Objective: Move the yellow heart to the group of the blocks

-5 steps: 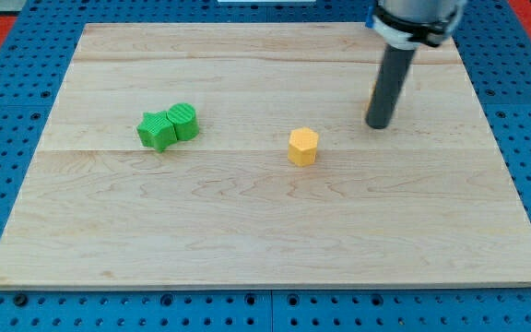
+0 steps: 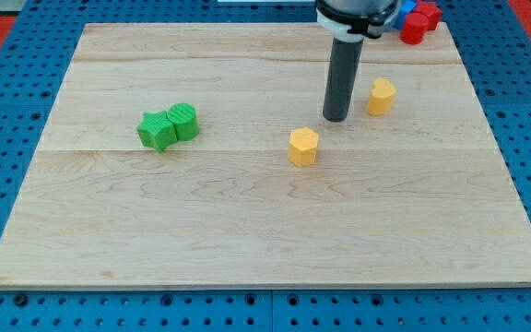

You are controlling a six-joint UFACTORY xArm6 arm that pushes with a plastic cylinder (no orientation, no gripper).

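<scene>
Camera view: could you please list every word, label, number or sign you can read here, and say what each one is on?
None: no readable text shows anywhere in this view.
The wooden board, the green blocks, the yellow hexagon block, the yellow heart, the red and blue blocks at the view's top right and the rod down to my tip all look unmarked.

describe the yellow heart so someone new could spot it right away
Start at the wooden board and look to its upper right, just to the view's right of my tip. The yellow heart sits there alone. The yellow hexagon lies lower and further left, with flat sides and no notch.
</scene>
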